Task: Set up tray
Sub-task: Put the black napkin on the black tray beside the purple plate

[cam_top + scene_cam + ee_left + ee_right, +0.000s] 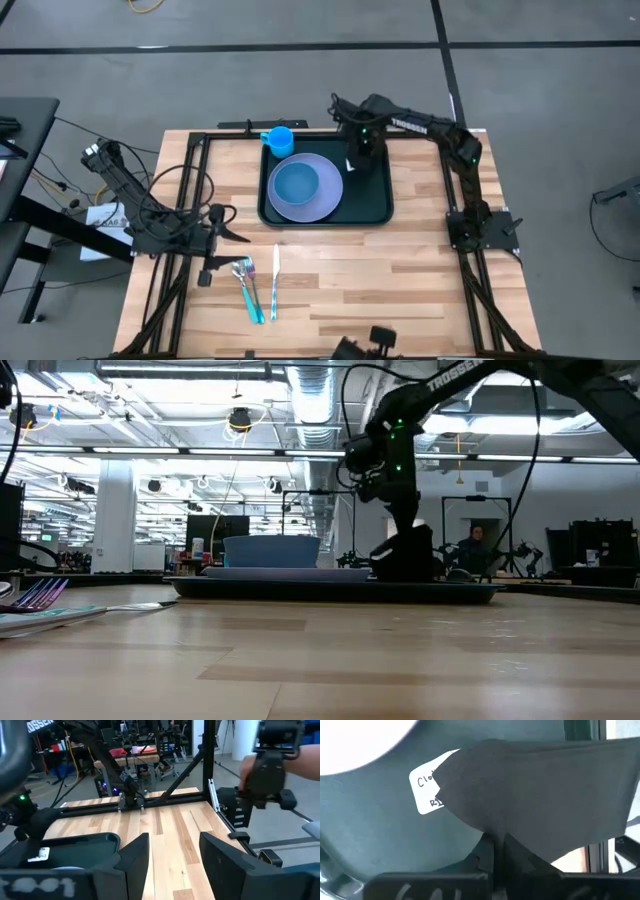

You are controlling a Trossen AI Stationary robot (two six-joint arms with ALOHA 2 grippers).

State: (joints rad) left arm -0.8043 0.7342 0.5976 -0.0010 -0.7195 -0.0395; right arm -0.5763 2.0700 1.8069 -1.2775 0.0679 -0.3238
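Note:
The dark green tray [375, 200] lies at the table's far middle. On it sit a purple plate [330, 195] with a blue bowl [295, 183] and, at its far left corner, a blue cup [279, 139]. My right gripper [360, 152] stands over the tray's right part, pointing down, shut on a black napkin [408, 555]. A white label [424, 790] shows partly behind the napkin. My left gripper [238, 235] hovers open near the table's left side, level, with nothing between its fingers [132, 862]. My right gripper pinches the black napkin between its two fingers at its upper edge [496, 829], coming from above and pointing down. The napkin hangs below the fingers over the tray's right part. In the low view its lower end [405, 573] looks to rest on the tray.
A fork [245, 285], a spoon and a knife [274, 285] lie side by side on the wood near the front left, close to my left gripper. Black frame rails [450, 180] run along the table's sides. A person's arm [306, 762] shows beyond the table.

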